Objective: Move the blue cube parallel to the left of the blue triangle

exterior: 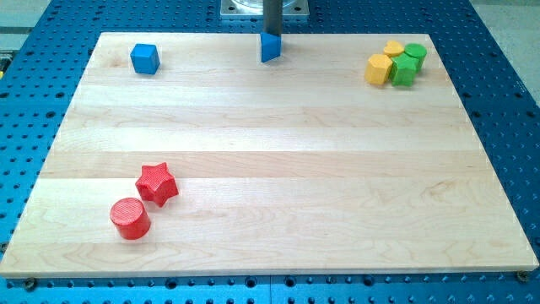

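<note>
The blue cube [145, 58] sits near the board's top left corner. The blue triangle [270, 47] sits at the top middle of the board, level with the cube and well to its right. My rod comes down from the view's top, and my tip [272, 34] is right at the triangle's upper edge, touching or nearly touching it. The cube is far to the left of my tip.
A red star [157, 183] and a red cylinder [130, 218] lie at the bottom left. Two yellow blocks [379, 68] and two green blocks [406, 66] cluster at the top right. The wooden board [278, 160] rests on a blue perforated table.
</note>
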Robot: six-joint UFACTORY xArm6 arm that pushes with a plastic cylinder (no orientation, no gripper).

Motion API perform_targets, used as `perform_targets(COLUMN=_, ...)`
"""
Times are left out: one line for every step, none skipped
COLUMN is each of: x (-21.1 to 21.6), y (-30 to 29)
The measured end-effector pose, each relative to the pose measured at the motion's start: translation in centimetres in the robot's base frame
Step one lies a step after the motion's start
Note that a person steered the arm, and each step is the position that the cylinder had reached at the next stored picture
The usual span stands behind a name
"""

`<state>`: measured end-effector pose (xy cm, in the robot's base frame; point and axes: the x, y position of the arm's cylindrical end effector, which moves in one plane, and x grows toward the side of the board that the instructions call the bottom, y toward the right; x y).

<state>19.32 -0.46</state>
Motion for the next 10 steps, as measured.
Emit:
perform_targets(x=-0.1, y=-3.4)
perform_targets(x=-0.1, y=-8.9)
perform_targets(x=-0.1, y=-15.8)
perform_targets(x=-0.1, y=-23.6)
perform_targets(x=0.2, y=-29.9)
perform_targets(x=2.3, y=-29.0)
perform_targets(x=5.0, y=-25.7)
perform_targets(x=8.4, y=-25.7)
perform_targets(x=8.4, y=-23.7)
perform_targets(x=8.1, y=-18.0)
